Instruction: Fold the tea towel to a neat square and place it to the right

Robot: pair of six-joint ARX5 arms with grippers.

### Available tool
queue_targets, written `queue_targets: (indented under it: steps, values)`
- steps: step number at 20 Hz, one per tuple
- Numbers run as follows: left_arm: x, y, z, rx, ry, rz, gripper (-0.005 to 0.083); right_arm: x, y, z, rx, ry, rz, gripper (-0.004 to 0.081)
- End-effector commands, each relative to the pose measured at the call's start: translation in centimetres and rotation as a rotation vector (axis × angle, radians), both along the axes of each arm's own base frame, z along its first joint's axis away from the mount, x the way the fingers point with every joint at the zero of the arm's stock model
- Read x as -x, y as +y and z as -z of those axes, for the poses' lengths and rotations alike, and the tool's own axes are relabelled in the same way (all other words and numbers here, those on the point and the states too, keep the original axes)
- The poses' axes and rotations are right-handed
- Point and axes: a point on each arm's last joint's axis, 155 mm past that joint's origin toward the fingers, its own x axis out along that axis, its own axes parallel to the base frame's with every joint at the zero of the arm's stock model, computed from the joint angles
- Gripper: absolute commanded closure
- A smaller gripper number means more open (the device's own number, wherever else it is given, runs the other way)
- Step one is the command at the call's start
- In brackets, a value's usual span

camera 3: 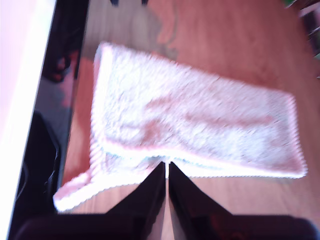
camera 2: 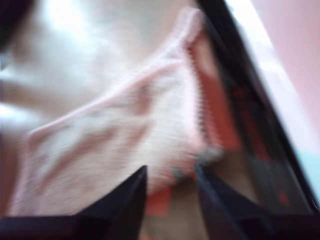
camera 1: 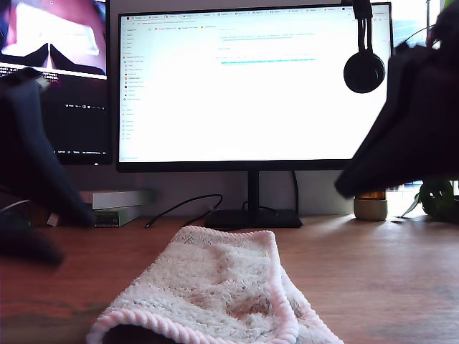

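Tea towel (camera 3: 195, 130): folded once, loose on tabletop (camera 1: 387, 272).
First gripper (camera 2: 170, 185): jaws narrowly parted, empty.
Second gripper (camera 3: 166, 172): jaws closed, at the hem, grip uncertain.
Risk: uneven corner at 7 o'clock of the towel may skew the square.

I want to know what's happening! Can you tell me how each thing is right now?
Tea towel: lying on the desk, folded over, one corner sticking out.
My first gripper: open, above the towel.
My second gripper: shut, at the towel's edge.
Monitor: switched on.
Headphones: hanging on the monitor.
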Motion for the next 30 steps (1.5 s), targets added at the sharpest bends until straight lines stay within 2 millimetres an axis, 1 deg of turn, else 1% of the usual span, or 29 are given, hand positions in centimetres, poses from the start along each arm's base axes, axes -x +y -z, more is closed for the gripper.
queue_targets:
  steps: [1, 2, 4, 8, 11, 13, 17, 24, 28, 30]
  values:
    - [0.8, 0.7, 2.2, -0.092, -0.003, 0.078, 0.0411, 0.1, -0.1, 0.7, 0.013, 0.012, 0.000, 0.0781]
    - [0.9, 0.7, 2.7, -0.119, -0.022, 0.117, 0.0411, 0.0, -0.1, 0.9, 0.019, 0.017, 0.001, 0.0781]
    - [0.8, 0.2, 3.0, -0.140, -0.078, 0.184, 0.0414, 0.1, -0.2, 1.1, 0.024, 0.022, 0.001, 0.0781]
    - [-0.1, -0.2, 3.3, -0.157, -0.135, 0.194, 0.0416, 0.1, -0.2, 1.1, 0.024, 0.022, 0.002, 0.0781]
    - [-0.2, -0.3, 4.2, -0.184, -0.143, 0.224, 0.0418, 0.1, -0.2, 1.1, 0.023, 0.023, 0.003, 0.0781]
    - [-0.4, -0.6, 4.5, -0.190, -0.149, 0.233, 0.0438, 0.1, -0.2, 1.1, 0.023, 0.025, 0.004, 0.0781]
    - [-1.0, -1.3, 4.3, -0.167, -0.172, 0.230, 0.0454, 0.1, -0.2, 1.1, 0.016, 0.044, 0.021, 0.0781]
    - [-0.8, -1.4, 4.9, -0.170, -0.152, 0.243, 0.0454, 0.2, -0.2, 1.2, 0.019, 0.047, 0.021, 0.0781]
    - [-0.4, -2.2, 5.1, -0.159, -0.156, 0.269, 0.0454, 0.2, -0.3, 1.3, 0.021, 0.049, 0.021, 0.0781]
    - [-0.3, -2.2, 5.5, -0.165, -0.144, 0.274, 0.0455, 0.2, -0.3, 1.3, 0.021, 0.049, 0.021, 0.0781]
